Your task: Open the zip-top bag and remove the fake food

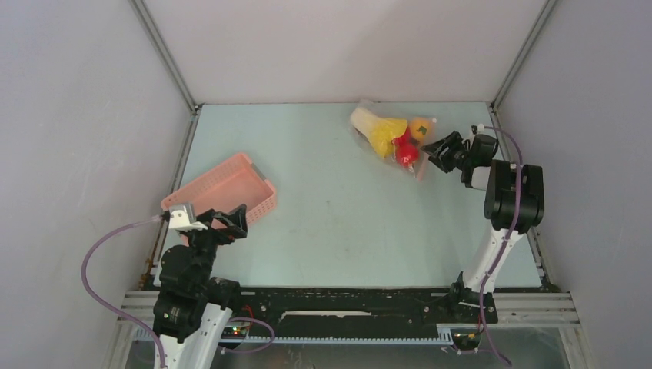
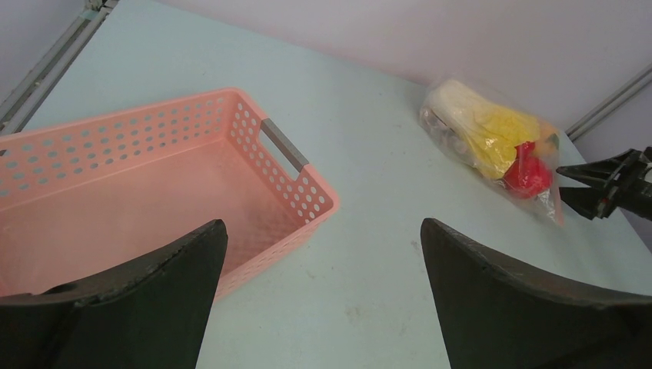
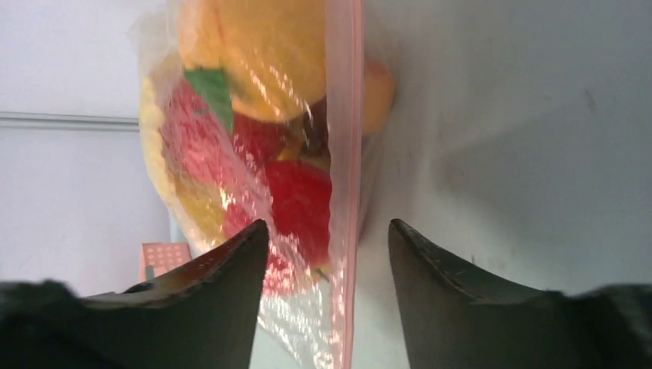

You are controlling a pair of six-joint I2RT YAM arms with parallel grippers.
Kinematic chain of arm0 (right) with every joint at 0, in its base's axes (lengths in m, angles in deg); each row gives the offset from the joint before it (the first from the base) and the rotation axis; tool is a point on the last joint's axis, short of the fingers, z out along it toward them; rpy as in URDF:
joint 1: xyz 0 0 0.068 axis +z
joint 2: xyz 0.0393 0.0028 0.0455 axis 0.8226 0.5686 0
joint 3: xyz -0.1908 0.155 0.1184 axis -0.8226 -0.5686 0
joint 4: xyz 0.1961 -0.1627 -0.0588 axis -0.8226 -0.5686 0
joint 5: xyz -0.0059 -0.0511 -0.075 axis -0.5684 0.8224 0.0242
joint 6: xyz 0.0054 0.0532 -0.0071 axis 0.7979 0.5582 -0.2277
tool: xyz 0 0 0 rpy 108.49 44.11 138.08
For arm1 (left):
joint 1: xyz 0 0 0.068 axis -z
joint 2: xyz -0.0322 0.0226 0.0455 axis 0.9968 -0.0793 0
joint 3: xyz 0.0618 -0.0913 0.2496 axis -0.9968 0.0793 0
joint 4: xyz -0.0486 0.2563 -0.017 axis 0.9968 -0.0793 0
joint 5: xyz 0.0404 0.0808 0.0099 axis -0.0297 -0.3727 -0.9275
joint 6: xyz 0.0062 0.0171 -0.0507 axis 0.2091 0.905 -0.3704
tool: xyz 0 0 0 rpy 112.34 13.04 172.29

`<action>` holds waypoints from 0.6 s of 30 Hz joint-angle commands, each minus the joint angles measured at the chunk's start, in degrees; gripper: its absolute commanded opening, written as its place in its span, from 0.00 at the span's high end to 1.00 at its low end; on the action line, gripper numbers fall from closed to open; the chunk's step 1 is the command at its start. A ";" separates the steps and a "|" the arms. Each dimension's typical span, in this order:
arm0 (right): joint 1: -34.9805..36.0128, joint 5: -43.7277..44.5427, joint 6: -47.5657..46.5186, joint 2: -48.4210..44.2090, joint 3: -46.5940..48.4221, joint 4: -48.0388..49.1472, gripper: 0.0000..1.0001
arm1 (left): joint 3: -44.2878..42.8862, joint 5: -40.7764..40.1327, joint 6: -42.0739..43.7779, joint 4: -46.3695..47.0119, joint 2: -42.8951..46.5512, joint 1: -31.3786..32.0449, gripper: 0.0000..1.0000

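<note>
The clear zip-top bag lies at the back right of the table, with the fake food inside: a yellow piece, red fruits and an orange-yellow fruit. In the right wrist view the bag fills the middle, its pink zip strip running down between the jaws. My right gripper is open, its fingers straddling the bag's zip edge and closing on it. My left gripper is open and empty at the near left, over the pink basket's near corner. The bag also shows in the left wrist view.
A pink slatted basket stands at the left, empty; it also shows in the left wrist view. Grey walls enclose the table on three sides, with metal frame posts at the back corners.
</note>
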 commanded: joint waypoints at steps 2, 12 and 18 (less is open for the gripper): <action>0.60 -4.35 9.37 6.77 5.13 13.64 0.55 | 1.04 1.77 1.26 1.93 3.94 -0.65 0.00; 2.59 -0.73 11.21 -6.56 -7.94 18.73 1.00 | 1.04 2.47 1.33 2.01 3.46 -0.65 0.00; 8.39 10.10 13.09 -21.44 -23.07 19.18 1.00 | 1.13 3.51 1.43 2.12 2.78 -0.65 0.00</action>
